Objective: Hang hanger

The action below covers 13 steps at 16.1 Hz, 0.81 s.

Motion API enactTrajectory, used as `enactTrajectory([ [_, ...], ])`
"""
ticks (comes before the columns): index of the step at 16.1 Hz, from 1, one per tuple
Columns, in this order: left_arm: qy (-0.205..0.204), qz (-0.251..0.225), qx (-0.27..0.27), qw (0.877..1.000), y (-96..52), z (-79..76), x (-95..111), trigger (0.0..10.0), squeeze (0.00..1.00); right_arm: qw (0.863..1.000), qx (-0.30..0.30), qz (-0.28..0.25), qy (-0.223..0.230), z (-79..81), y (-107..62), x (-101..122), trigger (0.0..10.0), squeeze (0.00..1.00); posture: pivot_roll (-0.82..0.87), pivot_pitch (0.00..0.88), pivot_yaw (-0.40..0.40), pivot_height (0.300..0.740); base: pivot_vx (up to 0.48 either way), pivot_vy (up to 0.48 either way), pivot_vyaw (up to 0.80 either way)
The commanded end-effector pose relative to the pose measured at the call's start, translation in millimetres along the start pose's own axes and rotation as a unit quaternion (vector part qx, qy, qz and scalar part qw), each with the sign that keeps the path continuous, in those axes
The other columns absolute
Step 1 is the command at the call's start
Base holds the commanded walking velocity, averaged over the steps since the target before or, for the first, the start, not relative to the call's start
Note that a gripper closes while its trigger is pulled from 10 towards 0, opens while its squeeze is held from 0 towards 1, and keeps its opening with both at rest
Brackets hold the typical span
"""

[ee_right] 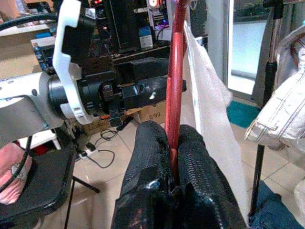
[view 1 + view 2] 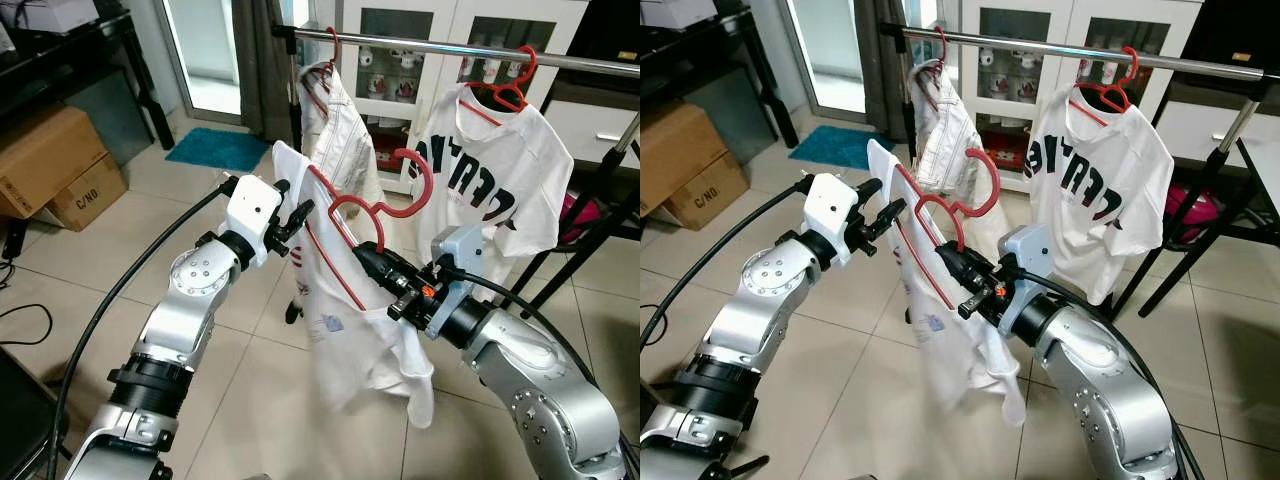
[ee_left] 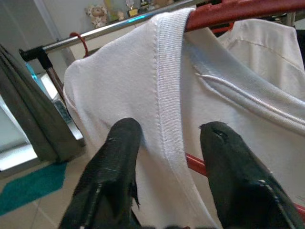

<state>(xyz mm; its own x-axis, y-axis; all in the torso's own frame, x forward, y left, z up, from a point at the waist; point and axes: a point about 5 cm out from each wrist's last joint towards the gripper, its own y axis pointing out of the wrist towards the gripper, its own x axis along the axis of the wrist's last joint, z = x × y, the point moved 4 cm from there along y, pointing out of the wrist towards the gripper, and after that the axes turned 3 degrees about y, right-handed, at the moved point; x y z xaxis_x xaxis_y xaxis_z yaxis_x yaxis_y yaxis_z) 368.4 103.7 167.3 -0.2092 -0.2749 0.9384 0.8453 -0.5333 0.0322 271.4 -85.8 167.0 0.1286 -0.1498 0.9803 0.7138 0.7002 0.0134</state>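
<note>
- Reaching in from the robot's left, the left claw (image 2: 298, 215) stands with its two black fingers (image 3: 114, 167) apart, straddling the ribbed neckline of the white cotton T-shirt (image 2: 350, 330) at the garment's shoulder without visibly pinching it.
- Centre of the scene: the red plastic clothes hanger (image 2: 375, 215) carries this T-shirt and is held in the air between the two arms, below and in front of the horizontal steel clothes rail (image 2: 440, 47); its curved hook points up toward the rail but is not yet over it.
- Handling, as judged: the hanger looks light and stiff, a thin smooth rod that could swivel in a pinch; the shirt is soft and limp, hangs in loose folds, and may slide off the sloping arm if the hanger tilts.
- Best hold, as judged: the rigid stem just under the hook, leaving the hook free.
- Right of centre, the right claw (image 2: 385, 270) is clamped on that red rod (image 1: 175, 95), fingers pressed together around it just below the hook.
- Already on the rail: a pale crumpled jacket on a red hanger (image 2: 335, 110), and further right a white T-shirt with dark lettering (image 2: 490, 180); the open stretch of rail between them appears the likeliest landing place.
</note>
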Motion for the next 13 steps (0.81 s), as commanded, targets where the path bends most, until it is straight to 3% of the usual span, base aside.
enactTrajectory([
  [1, 0.004, -0.009, -0.001, 1.0, 2.7, 3.7, 5.5, 0.0, 0.0, 0.999, 0.012, -0.029, -0.008, 3.8, -1.7, 13.7, 0.0, 0.0, -0.11, 0.0, 0.049, 0.74, 0.0, 0.0, 0.0],
  [13, 0.004, -0.001, 0.017, 1.0, -0.3, 16.3, -0.2, 0.0, 0.0, 1.0, 0.013, -0.028, 0.0, 6.6, -7.5, 12.5, 0.0, 0.0, -0.11, 0.0, 0.029, 0.74, 0.0, 0.0, 0.0],
])
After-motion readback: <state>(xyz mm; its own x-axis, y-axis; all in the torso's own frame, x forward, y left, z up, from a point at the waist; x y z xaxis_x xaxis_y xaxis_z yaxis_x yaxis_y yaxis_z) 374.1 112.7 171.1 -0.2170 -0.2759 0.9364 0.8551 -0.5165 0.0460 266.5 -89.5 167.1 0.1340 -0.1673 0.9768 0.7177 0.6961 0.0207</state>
